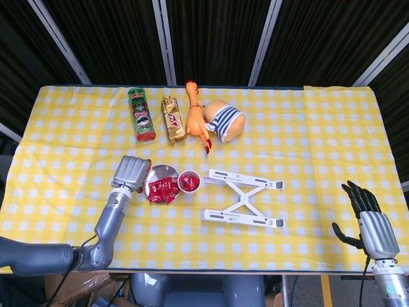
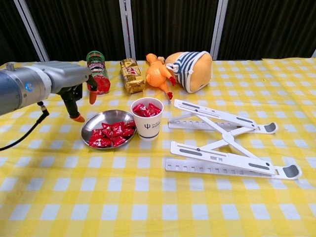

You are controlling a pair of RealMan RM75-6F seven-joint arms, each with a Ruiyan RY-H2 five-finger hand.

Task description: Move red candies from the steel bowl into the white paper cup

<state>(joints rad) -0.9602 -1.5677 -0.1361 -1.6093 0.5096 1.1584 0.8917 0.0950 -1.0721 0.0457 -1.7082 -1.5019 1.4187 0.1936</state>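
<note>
My left hand [image 2: 74, 91] hovers just left of the shallow steel bowl [image 2: 89, 129], fingers [image 2: 77, 116] apart and holding nothing. Red wrapped candies [image 2: 112, 134] lie in the bowl; more [image 2: 146, 109] fill the white paper cup [image 2: 147, 126] touching its right rim, which bears a dark logo with small print I cannot read. My right hand [image 1: 367, 220] hangs spread and empty over the desk's front right corner. The green chip can's [image 1: 141, 114] label reads Pringles.

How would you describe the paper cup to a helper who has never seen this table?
Start at the white folding stand lying mid-table. Just left of it stands the white paper cup, upright and filled with red candies. Unlike the shallow steel bowl on its other side, it is tall and printed with a dark logo.
</note>
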